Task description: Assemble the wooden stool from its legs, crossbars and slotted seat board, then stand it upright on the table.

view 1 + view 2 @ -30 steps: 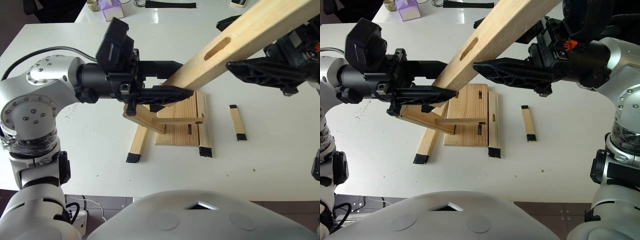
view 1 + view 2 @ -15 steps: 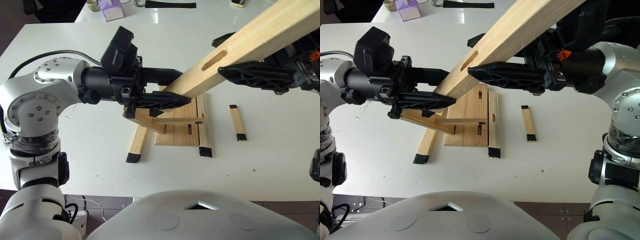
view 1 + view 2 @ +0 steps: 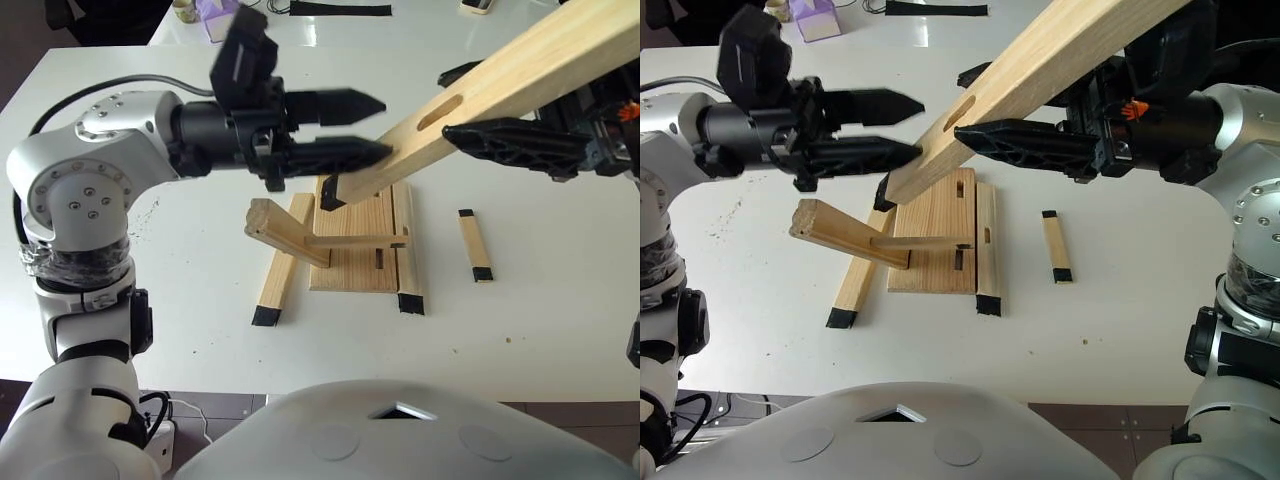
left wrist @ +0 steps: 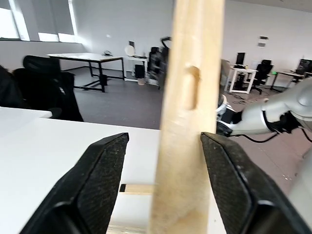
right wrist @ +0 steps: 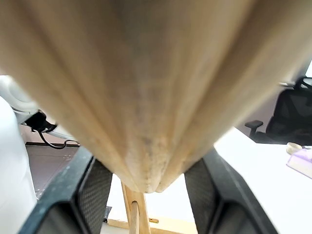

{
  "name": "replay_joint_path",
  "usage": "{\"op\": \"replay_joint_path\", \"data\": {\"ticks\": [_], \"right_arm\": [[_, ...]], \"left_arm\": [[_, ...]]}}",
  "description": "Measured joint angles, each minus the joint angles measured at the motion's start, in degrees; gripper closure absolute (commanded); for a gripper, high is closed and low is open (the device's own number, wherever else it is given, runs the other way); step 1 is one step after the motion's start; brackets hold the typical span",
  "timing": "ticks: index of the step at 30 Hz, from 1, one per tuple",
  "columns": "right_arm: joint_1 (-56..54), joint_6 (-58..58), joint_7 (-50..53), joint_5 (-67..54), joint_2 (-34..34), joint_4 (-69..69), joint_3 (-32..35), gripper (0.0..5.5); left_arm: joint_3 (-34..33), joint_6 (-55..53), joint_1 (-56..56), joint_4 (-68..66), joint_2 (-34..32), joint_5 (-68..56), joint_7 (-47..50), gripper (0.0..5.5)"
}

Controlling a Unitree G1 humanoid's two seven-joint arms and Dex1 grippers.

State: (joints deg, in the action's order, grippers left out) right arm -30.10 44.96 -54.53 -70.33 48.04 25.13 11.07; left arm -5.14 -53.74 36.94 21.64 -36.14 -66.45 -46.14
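Note:
My right gripper (image 3: pixel 962 100) is shut on a long wooden leg (image 3: pixel 520 65) with an oval slot, holding it slanted above the table; its black-capped lower end (image 3: pixel 331 194) hangs over the slotted seat board (image 3: pixel 350 262). My left gripper (image 3: pixel 386 127) is open and raised, its fingers (image 4: pixel 105 180) on either side of that leg (image 4: pixel 187 122) with a gap on one side. On the board stands a second leg (image 3: pixel 285 230), upright, with a thin crossbar (image 3: pixel 360 240) plugged into it. In the right wrist view the held leg (image 5: pixel 146 87) sits between the fingers (image 5: pixel 92 195).
Two more legs with black feet lie flat: one (image 3: pixel 276 280) left of the board, one (image 3: pixel 405 255) along its right edge. A short crossbar (image 3: pixel 475 245) lies further right. A tissue box (image 3: pixel 818 18) and a black strip (image 3: pixel 340 10) sit at the table's far edge.
My left gripper has moved off the leg's lower end and its fingers have spread, leaving that end free. The right gripper has kept the leg roughly where it was.

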Motion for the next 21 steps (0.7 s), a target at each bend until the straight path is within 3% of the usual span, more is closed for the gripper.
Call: {"op": "replay_joint_path", "data": {"ticks": [7, 10, 16, 21], "right_arm": [[0.45, -2.33, -1.21, 6.98, 1.1, -5.41, 3.28, 3.48], [4.3, -5.37, -2.73, 13.27, 4.23, -7.84, 6.64, 3.48], [20.42, -11.72, -7.44, 21.82, 3.43, -3.16, 6.42, 3.48], [28.7, -15.52, -7.14, 25.16, -0.72, 2.9, 2.77, 3.48]], "left_arm": [[-2.31, 1.24, 2.26, -6.07, 2.39, 1.86, 6.04, 2.26], [-3.84, 5.42, 3.04, -11.47, 0.35, 8.41, 6.12, 2.26], [1.18, 19.66, -8.49, -19.7, -8.87, 28.3, -4.37, 2.26], [4.72, 28.45, -18.61, -22.27, -11.38, 36.86, -12.77, 2.26]]}}
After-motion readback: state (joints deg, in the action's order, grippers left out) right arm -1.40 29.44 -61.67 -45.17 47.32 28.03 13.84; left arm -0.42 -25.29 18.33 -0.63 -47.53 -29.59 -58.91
